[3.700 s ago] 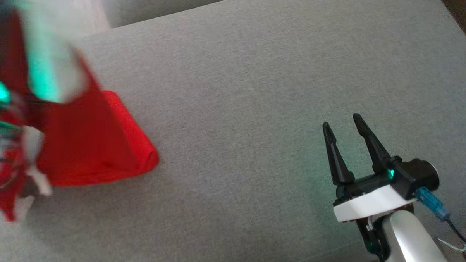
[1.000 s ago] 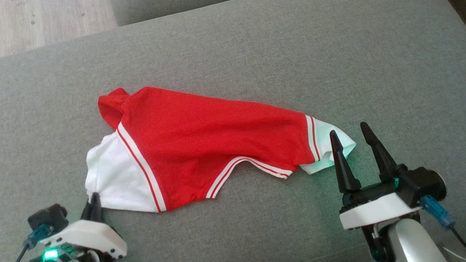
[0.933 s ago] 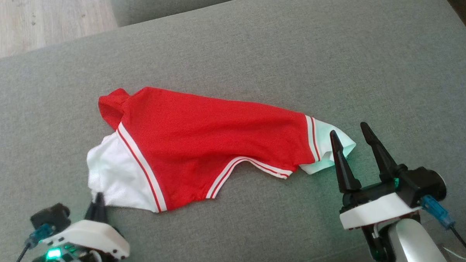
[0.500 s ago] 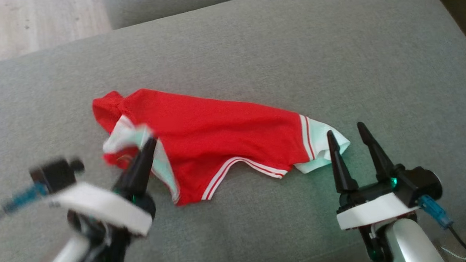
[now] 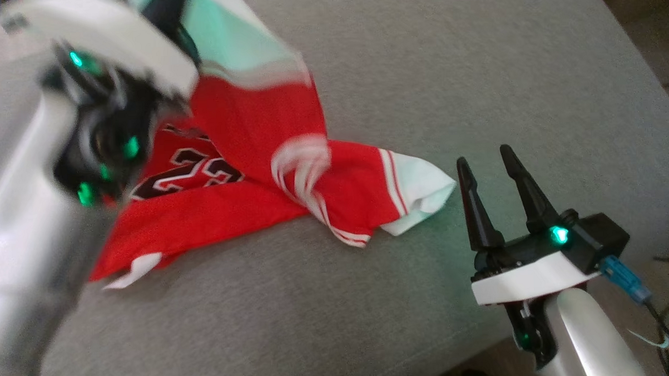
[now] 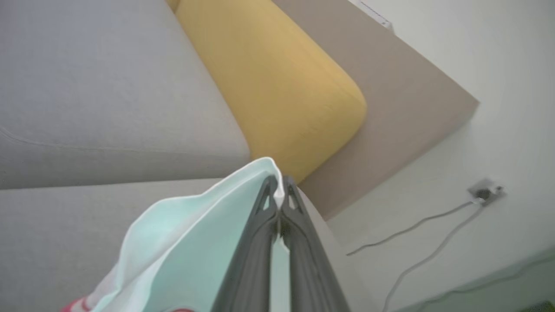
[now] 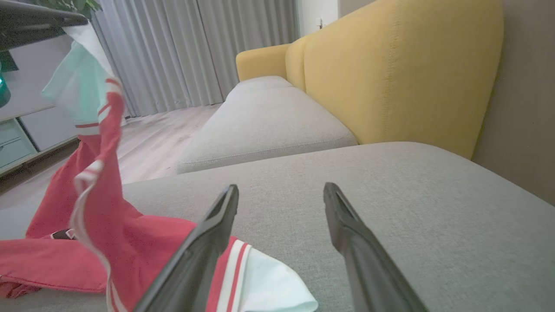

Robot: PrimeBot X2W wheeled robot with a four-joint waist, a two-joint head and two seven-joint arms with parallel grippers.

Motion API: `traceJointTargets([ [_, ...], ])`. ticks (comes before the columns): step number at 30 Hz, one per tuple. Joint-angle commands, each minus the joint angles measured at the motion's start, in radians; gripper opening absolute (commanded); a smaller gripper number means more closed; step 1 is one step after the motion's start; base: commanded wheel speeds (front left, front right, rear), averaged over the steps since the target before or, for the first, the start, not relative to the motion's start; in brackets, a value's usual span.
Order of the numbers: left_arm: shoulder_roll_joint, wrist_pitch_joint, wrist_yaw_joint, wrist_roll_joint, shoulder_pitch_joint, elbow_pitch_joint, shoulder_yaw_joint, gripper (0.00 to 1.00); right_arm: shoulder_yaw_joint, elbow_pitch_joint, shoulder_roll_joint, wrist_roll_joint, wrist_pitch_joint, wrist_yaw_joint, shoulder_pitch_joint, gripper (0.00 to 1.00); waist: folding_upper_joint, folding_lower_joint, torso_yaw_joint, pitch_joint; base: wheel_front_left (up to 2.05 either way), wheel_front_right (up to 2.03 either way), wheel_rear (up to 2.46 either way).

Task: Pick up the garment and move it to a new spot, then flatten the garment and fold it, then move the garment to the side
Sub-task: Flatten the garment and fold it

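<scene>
Tools, two: left tool (image 6: 279, 185) tight on the one red-and-white garment (image 5: 240, 205), right tool (image 5: 483, 155) gaping, empty.

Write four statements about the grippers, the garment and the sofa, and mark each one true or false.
1. The left gripper is shut on the white edge of the garment. True.
2. The right gripper grips the garment. False: its jaws stand open and hold nothing.
3. The whole garment lies flat on the grey cushion. False: one end hangs raised from the left gripper, and the rest trails on the cushion.
4. The sofa's backrest is yellow. True.
</scene>
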Motion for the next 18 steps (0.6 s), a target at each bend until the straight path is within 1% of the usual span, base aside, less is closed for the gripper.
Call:
traceJointTargets([
  [1, 0.027, -0.018, -0.010, 0.045, -0.078, 0.026, 0.030, 0.00, 0.025, -0.036, -0.003, 0.009, -0.006, 0.008, -0.024, 1.00, 0.0000, -0.0002, -0.044, 0.029, 0.00, 0.00, 0.00],
  [3, 0.012, -0.073, -0.026, 0.102, -0.141, 0.137, 0.027, 0.00, 0.030, -0.040, -0.003, 0.018, -0.006, 0.008, -0.027, 1.00, 0.0000, -0.0002, -0.068, 0.038, 0.00, 0.00, 0.00],
  [5, 0.003, -0.143, -0.055, 0.161, -0.194, 0.233, 0.024, 0.00, 0.035, -0.042, -0.003, 0.025, -0.006, 0.008, -0.027, 1.00, 0.0000, -0.0002, -0.088, 0.044, 0.00, 0.00, 0.00],
  [7, -0.016, -0.219, -0.083, 0.187, -0.229, 0.322, 0.039, 0.00, 0.040, -0.042, -0.003, 0.029, -0.006, 0.008, -0.025, 1.00, 0.0000, -0.0002, -0.105, 0.047, 0.00, 0.00, 0.00],
  [10, -0.030, -0.313, -0.128, 0.227, -0.269, 0.436, 0.045, 0.00, 0.042, -0.040, -0.003, 0.032, -0.006, 0.008, -0.020, 1.00, 0.0000, -0.0002, -0.122, 0.046, 0.00, 0.00, 0.00],
  [12, -0.041, -0.367, -0.149, 0.244, -0.290, 0.501, 0.050, 0.00, 0.040, -0.040, -0.003, 0.032, -0.006, 0.008, -0.016, 1.00, 0.0000, -0.0002, -0.124, 0.045, 0.00, 0.00, 0.00],
  [13, -0.045, -0.382, -0.157, 0.250, -0.296, 0.533, 0.049, 0.28, 0.039, -0.040, -0.003, 0.032, -0.006, 0.008, -0.014, 1.00, 0.0000, -0.0002, -0.124, 0.044, 0.00, 0.00, 0.00],
  [14, -0.049, -0.386, -0.166, 0.253, -0.300, 0.561, 0.045, 0.82, 0.038, -0.040, -0.003, 0.032, -0.006, 0.008, -0.013, 1.00, 0.0000, -0.0002, -0.123, 0.043, 0.00, 0.00, 0.00],
  [15, -0.051, -0.387, -0.176, 0.253, -0.300, 0.588, 0.041, 1.00, 0.036, -0.040, -0.003, 0.031, -0.006, 0.008, -0.011, 1.00, 0.0000, -0.0002, -0.121, 0.041, 0.00, 0.00, 0.00],
  [18, -0.038, -0.385, -0.211, 0.290, -0.296, 0.644, -0.001, 1.00, 0.030, -0.039, -0.003, 0.026, -0.006, 0.008, -0.005, 1.00, 0.0000, -0.0002, -0.106, 0.033, 0.00, 0.00, 0.00],
])
